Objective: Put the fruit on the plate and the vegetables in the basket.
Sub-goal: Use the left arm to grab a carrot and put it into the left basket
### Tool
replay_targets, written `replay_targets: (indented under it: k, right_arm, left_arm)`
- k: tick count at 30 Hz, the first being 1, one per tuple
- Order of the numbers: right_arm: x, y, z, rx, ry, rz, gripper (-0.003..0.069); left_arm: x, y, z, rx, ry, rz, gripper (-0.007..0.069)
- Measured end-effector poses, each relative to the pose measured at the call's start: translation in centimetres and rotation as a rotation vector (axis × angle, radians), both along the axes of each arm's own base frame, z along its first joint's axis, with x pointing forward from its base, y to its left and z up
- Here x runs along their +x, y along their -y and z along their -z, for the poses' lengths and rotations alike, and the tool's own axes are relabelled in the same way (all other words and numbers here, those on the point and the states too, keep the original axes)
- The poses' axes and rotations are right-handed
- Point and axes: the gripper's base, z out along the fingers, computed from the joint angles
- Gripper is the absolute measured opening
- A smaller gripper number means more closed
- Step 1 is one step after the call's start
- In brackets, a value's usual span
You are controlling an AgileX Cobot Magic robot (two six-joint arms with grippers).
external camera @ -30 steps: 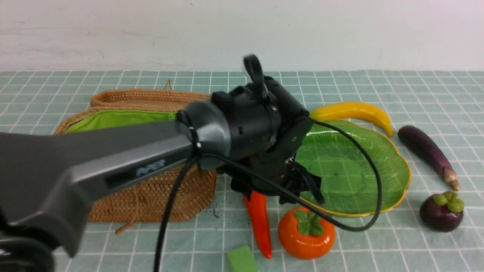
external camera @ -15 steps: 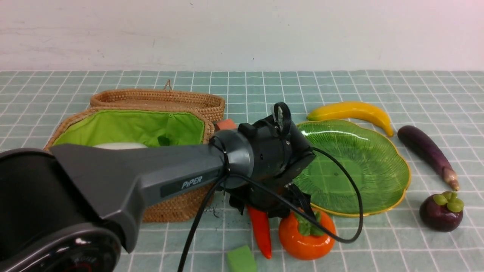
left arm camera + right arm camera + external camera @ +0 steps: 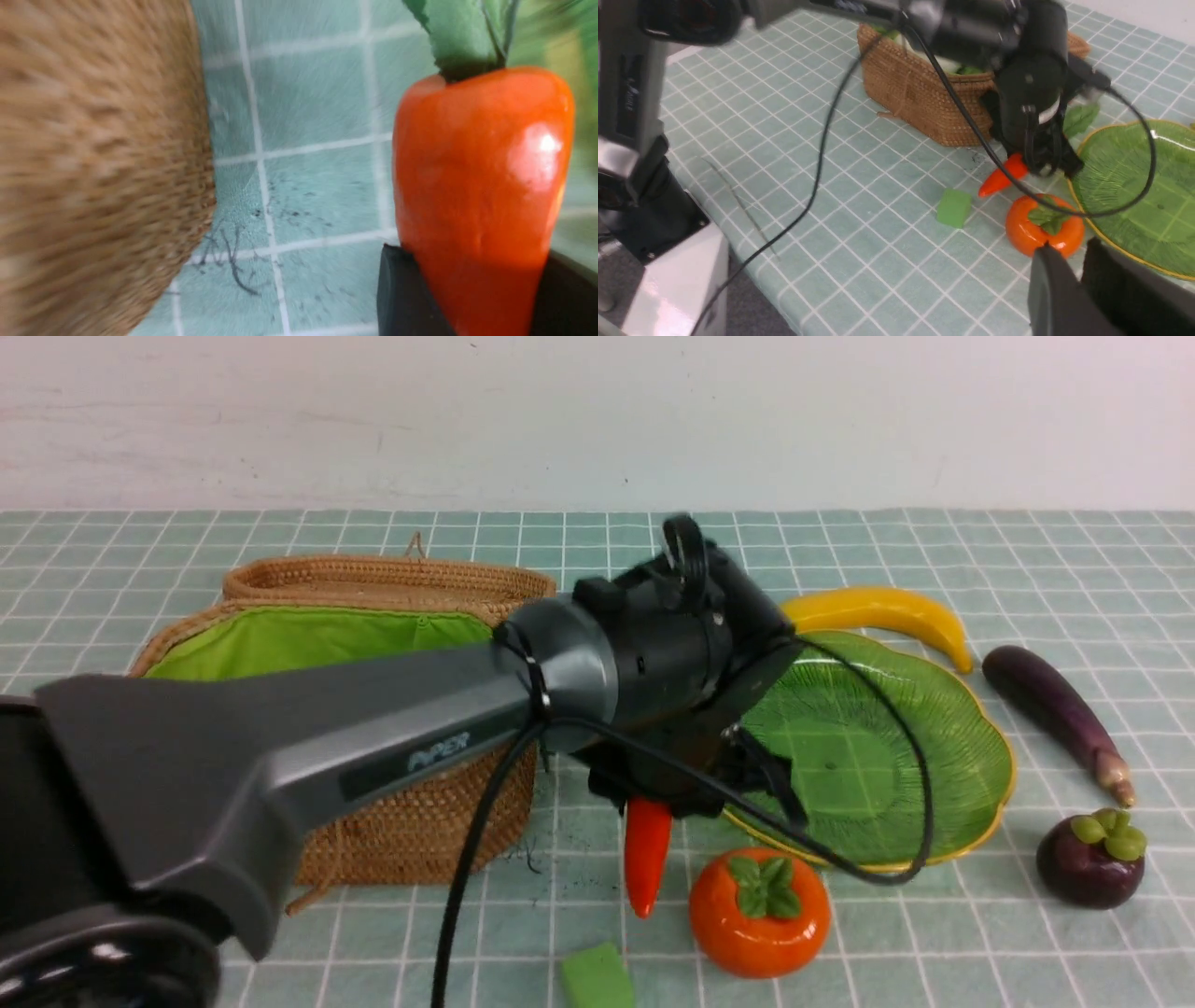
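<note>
Left gripper (image 3: 1034,161) is clamped on the thick end of the carrot (image 3: 646,849), black fingers (image 3: 402,294) on either side of it. The carrot is glossy orange, fat at the top and tapering to a point, with green leaves (image 3: 462,32) sticking out the top. It hangs tip-down over the cloth in the gap between the basket (image 3: 420,840) and the plate (image 3: 934,728), just beside the persimmon (image 3: 759,915); can't tell if the tip touches the cloth. Banana (image 3: 887,611) sits at the plate's far edge, with the eggplant (image 3: 1050,705) and mangosteen (image 3: 1090,863) off to the right. Right gripper (image 3: 1069,247) holds nothing, jaws close together, can't tell if fully closed.
</note>
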Motion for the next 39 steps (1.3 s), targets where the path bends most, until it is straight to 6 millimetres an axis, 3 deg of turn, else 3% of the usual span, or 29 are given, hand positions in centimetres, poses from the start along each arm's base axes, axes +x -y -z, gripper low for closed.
replay_targets:
  k: [1,2,3,6,8,10,11,16,20,24,28,32,39]
  right_arm:
    - [0.1,0.1,0.1,-0.012,0.003,0.011,0.0108]
    - [0.2,0.3,0.1,-0.033,0.009,0.032,0.0108]
    - [0.3,0.4,0.2,-0.044,0.012,0.043,0.0109]
    - [0.4,0.5,0.2,-0.053,0.022,0.058,0.0111]
    - [0.7,0.6,-0.1,-0.04,0.057,0.081,0.0113]
    - [0.8,0.6,-0.3,-0.026,0.079,0.091,0.0115]
    - [0.8,0.7,-0.4,-0.023,0.083,0.093,0.0115]
    - [0.9,0.7,-0.5,-0.012,0.099,0.1,0.0115]
    - [1.0,0.6,-0.8,0.006,0.121,0.107,0.0117]
    - [1.1,0.7,-1.1,0.023,0.145,0.118,0.0119]
    - [1.2,0.7,-1.2,0.035,0.157,0.12,0.0123]
    - [1.2,0.6,-1.2,0.039,0.156,0.117,0.0124]
    - [1.0,0.4,-1.3,0.063,0.148,0.097,0.0129]
  left_arm:
    - [-0.5,0.0,-1.6,-0.003,0.019,0.029,0.0307]
    - [-1.6,-0.2,-4.7,-0.003,0.066,0.114,0.0307]
    - [-2.3,-0.5,-6.6,0.009,0.098,0.179,0.0307]
    - [-3.8,-1.7,-9.8,0.076,0.145,0.325,0.0307]
    - [-4.5,-4.2,-12.5,0.253,0.182,0.525,0.0307]
    - [-3.9,-6.1,-13.5,0.354,0.192,0.619,0.0307]
    - [-3.8,-6.3,-13.6,0.364,0.194,0.628,0.0307]
    - [-0.8,-12.2,-13.8,0.57,0.152,0.773,0.0307]
    - [1.1,-16.8,-12.3,0.664,0.048,0.815,0.0307]
    - [2.1,-19.3,-9.8,0.706,-0.061,0.874,0.0307]
    - [3.1,-20.6,-7.8,0.714,-0.072,0.886,0.0307]
    - [3.3,-20.7,-7.2,0.707,-0.078,0.89,0.032]
    - [3.4,-20.5,-7.1,0.647,-0.048,0.791,0.0525]
